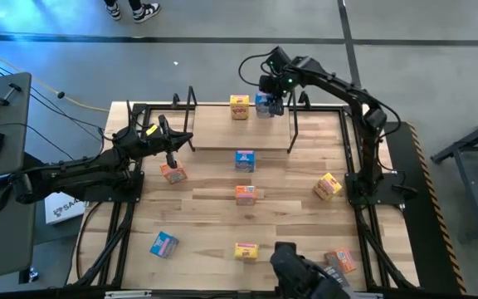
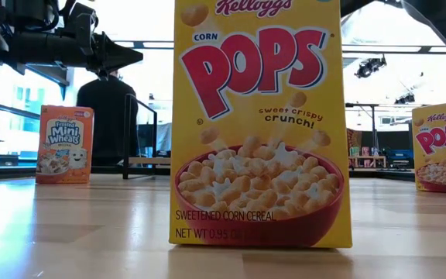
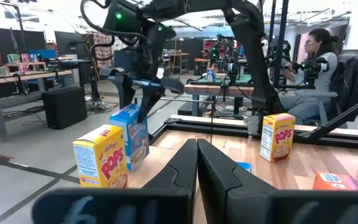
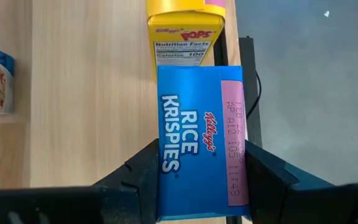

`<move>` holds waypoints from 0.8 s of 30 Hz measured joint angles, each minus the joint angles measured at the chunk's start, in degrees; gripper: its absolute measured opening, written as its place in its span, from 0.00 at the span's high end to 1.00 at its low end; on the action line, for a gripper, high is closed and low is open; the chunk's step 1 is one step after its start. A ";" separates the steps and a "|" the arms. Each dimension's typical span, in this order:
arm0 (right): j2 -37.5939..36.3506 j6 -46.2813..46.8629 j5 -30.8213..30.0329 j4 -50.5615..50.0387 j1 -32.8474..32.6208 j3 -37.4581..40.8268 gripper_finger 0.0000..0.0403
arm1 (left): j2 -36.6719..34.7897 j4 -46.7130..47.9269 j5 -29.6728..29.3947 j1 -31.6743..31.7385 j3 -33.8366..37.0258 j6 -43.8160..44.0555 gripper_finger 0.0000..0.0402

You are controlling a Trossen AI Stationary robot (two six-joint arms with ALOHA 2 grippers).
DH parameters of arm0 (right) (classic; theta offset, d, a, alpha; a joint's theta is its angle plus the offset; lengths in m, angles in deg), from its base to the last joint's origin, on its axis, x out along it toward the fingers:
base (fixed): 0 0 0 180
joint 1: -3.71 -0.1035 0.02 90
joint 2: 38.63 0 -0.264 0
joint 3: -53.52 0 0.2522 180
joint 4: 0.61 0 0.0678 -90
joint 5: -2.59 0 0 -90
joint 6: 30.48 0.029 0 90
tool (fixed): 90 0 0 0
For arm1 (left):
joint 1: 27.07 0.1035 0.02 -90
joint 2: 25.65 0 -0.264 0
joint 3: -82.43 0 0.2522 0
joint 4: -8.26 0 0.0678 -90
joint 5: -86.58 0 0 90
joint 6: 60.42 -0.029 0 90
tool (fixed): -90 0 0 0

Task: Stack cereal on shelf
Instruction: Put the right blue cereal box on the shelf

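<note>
The right claw grips the blue cereal box on the shelf, just beside the yellow box. Next it should open. The left claw, shut and empty, waits near the shelf.

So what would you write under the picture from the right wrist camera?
The right gripper holds a blue Rice Krispies box between its fingers beside a yellow Corn Pops box on the shelf.

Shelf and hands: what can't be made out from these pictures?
- Low view: the Corn Pops box up close blocks most of the shelf.
- High view: the Rice Krispies box is largely covered by the right hand.
- Right wrist view: whether that box rests on the shelf is unclear.
</note>
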 joint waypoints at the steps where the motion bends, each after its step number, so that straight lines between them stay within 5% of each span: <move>1: 0.17 -0.11 0.00 0.00 0.02 0.00 0.60 | -0.02 0.00 0.00 0.00 0.00 0.00 0.99; 24: 1.05 -0.56 -5.45 -0.54 -0.42 -0.02 0.60 | -0.01 -0.02 0.00 0.00 0.00 0.00 0.99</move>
